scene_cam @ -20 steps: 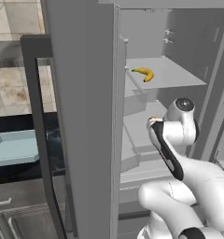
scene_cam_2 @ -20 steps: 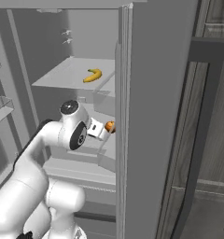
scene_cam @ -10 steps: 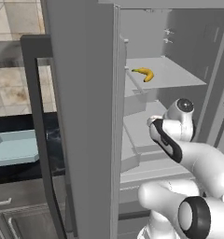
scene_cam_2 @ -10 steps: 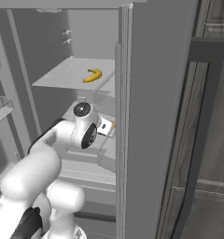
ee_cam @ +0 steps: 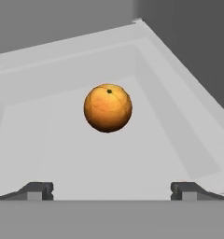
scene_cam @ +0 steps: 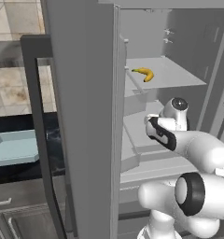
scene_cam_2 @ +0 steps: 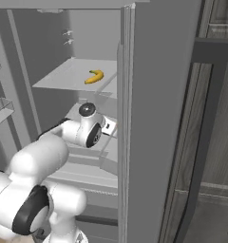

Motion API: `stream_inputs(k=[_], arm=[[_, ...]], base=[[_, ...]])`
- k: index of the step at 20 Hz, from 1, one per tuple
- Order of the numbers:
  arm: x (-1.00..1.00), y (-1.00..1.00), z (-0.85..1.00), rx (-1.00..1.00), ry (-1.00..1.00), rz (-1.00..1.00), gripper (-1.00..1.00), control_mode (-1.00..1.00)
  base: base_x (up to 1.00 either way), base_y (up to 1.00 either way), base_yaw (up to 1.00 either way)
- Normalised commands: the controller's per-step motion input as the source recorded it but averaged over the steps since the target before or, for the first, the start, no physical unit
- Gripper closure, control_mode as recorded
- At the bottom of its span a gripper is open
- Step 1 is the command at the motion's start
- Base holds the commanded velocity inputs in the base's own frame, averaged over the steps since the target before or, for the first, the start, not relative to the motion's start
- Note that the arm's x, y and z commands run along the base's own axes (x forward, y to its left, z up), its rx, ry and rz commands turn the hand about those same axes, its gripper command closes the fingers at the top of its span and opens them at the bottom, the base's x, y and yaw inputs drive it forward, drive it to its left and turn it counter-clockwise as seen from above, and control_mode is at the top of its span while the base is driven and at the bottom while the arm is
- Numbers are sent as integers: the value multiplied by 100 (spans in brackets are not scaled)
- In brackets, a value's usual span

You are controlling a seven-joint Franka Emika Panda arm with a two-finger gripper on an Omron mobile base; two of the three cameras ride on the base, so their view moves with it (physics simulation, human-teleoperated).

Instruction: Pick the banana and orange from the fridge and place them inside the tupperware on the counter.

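The orange sits dead ahead of the empty, wide-open jaws, centred between them on the fridge shelf.

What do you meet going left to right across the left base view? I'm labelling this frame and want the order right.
tupperware on the counter → open fridge door → banana on the upper shelf → robot arm

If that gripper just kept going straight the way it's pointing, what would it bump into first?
Most likely the orange, centred ahead of the open gripper on a pale fridge shelf. Nothing lies between them, though depth is hard to judge.
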Motion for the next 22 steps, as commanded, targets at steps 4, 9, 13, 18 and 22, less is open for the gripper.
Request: stream_inputs(k=[4, 9, 13, 18, 22], arm=[[21, -2, -25, 0, 0, 0, -100, -100], [24, -5, -18, 0, 0, 0, -100, -100], [25, -6, -10, 0, 0, 0, -100, -100], [25, -11, -3, 0, 0, 0, -100, -100], [24, -11, -4, 0, 0, 0, -100, -100]], base=[[0, 0, 0], [0, 0, 0], [0, 0, 0], [0, 0, 0], [0, 0, 0]])
